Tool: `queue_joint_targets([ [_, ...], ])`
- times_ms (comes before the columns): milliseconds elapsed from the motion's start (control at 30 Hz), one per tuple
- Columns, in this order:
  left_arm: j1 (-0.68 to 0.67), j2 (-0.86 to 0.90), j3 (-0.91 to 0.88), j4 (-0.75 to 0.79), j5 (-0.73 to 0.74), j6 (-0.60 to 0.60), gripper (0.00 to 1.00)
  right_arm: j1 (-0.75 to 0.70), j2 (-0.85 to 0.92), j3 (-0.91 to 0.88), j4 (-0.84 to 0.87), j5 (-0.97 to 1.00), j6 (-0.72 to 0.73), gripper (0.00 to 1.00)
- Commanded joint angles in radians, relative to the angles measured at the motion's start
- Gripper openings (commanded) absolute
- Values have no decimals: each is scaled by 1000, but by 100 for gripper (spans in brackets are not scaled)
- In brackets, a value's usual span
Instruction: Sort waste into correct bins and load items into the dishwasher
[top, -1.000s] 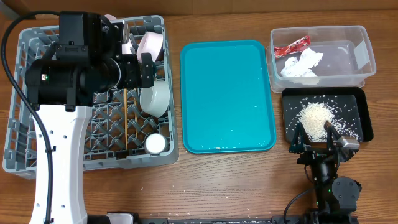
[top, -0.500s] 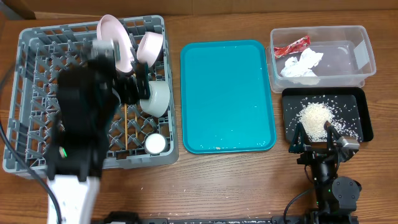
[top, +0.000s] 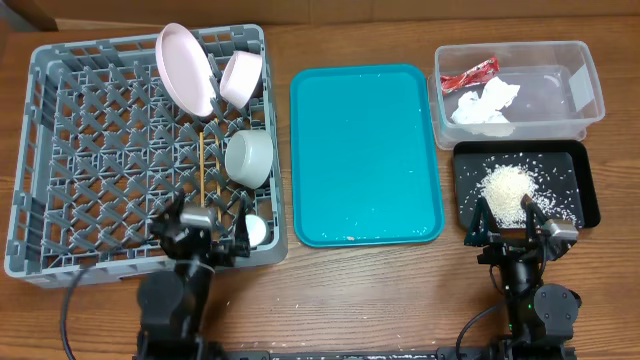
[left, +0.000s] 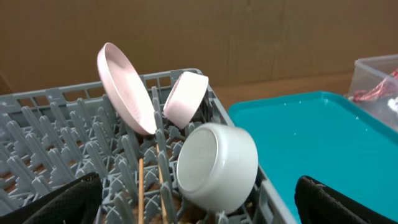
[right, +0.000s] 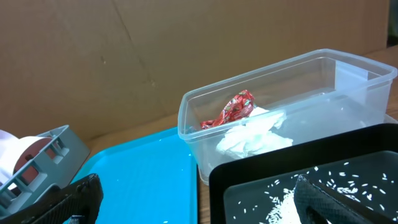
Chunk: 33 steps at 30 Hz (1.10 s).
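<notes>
Plate (top: 186, 68) leans on edge in the grey rack (top: 60, 120), left of the teal tray (top: 365, 150); likely stiff, slick, breakable, best pinched at its rim. Both the left gripper (top: 205, 230) and right gripper (top: 505, 218) gape empty.

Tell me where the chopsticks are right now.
In the overhead view, the chopsticks lie in the dish rack, flat among the pegs toward its right side, just left of the white bowl.

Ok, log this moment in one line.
left gripper open; right gripper open; grey plastic dish rack: pink plate, two bowls, cup, chopsticks; clear plastic tub: red wrapper, white tissue; black tray: rice
</notes>
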Motion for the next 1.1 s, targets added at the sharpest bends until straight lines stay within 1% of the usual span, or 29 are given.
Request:
queue_joint_targets([
  [0, 6, -108, -82, 14, -7, 85, 100, -2, -9, -11, 7, 5, 0, 100],
  [133, 6, -188, -153, 14, -7, 145, 100, -2, -9, -11, 7, 5, 0, 100],
  [267, 6, -231, -207, 13, -7, 159, 100, -2, -9, -11, 7, 5, 0, 100],
  [433, 6, -269, -212, 8, -14, 154, 100, -2, -9, -11, 7, 5, 0, 100],
  [1067, 6, -266, -211, 7, -15, 153, 100, -2, -9, -11, 7, 5, 0, 100],
])
